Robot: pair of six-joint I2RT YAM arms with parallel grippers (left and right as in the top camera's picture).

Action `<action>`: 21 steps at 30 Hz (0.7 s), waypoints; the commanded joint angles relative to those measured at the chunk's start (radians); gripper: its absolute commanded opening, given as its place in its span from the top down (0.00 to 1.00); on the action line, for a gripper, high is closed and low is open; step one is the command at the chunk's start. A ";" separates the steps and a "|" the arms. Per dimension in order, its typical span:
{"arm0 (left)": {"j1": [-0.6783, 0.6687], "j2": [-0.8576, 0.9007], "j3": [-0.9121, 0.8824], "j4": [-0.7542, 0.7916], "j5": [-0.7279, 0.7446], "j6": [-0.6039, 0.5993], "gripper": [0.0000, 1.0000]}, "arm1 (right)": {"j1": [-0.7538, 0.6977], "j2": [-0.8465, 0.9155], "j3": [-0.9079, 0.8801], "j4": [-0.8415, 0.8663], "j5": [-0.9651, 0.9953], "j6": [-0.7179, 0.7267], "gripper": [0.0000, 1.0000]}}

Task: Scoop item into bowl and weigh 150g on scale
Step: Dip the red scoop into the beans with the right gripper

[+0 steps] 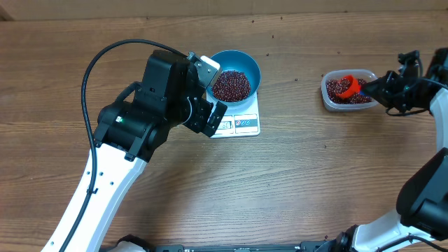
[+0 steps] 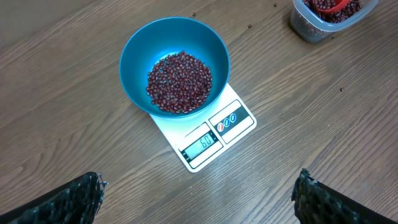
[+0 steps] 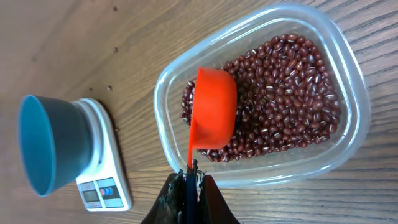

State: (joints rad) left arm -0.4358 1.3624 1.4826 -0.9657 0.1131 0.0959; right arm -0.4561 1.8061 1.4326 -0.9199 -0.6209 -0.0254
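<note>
I have the right tool (image 3: pixel 188 180) clamped on the scoop (image 3: pixel 214 115) handle, scoop in the tub (image 3: pixel 356 124) of beans (image 3: pixel 286 93); left tool (image 2: pixel 196 200) wide open, empty, above the part-filled bowl (image 2: pixel 137 50) on the scale (image 2: pixel 236 121)

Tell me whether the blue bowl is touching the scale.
Touching. The right wrist view shows it from the side: the bowl sits with its base on the scale, with no gap between them.

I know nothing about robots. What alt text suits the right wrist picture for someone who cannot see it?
The right end effector, shut on the handle of a red scoop, holds it in a clear container of dark red beans. Left of it, a blue bowl sits on a white scale.
</note>
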 commanded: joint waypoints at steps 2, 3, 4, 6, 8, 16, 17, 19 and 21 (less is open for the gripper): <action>0.005 0.007 0.007 0.000 0.008 -0.010 0.00 | -0.032 0.003 -0.008 -0.001 -0.096 0.003 0.96; 0.005 0.007 0.007 0.000 0.008 -0.010 0.01 | -0.038 0.003 -0.008 -0.001 -0.108 0.002 0.96; 0.005 0.007 0.007 0.000 0.008 -0.010 0.00 | -0.042 0.003 -0.008 -0.001 -0.118 0.001 0.96; 0.005 0.007 0.007 0.000 0.008 -0.010 0.00 | -0.045 0.003 -0.008 -0.001 -0.151 -0.009 0.96; 0.005 0.007 0.007 0.000 0.008 -0.010 0.00 | -0.045 0.003 -0.008 -0.001 -0.179 -0.015 0.96; 0.005 0.007 0.007 0.000 0.008 -0.010 0.00 | -0.037 0.003 -0.008 -0.009 -0.348 -0.062 0.96; 0.005 0.007 0.007 0.000 0.008 -0.010 0.00 | -0.034 0.003 -0.008 -0.008 -0.360 -0.062 0.96; 0.005 0.007 0.007 0.000 0.008 -0.010 0.00 | -0.027 0.003 -0.008 -0.009 -0.377 -0.062 0.96; 0.005 0.007 0.007 0.000 0.008 -0.010 0.00 | -0.017 0.003 -0.008 -0.009 -0.380 -0.061 0.96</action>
State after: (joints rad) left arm -0.4358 1.3624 1.4826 -0.9657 0.1131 0.0959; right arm -0.4904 1.8061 1.4322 -0.9310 -0.9337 -0.0715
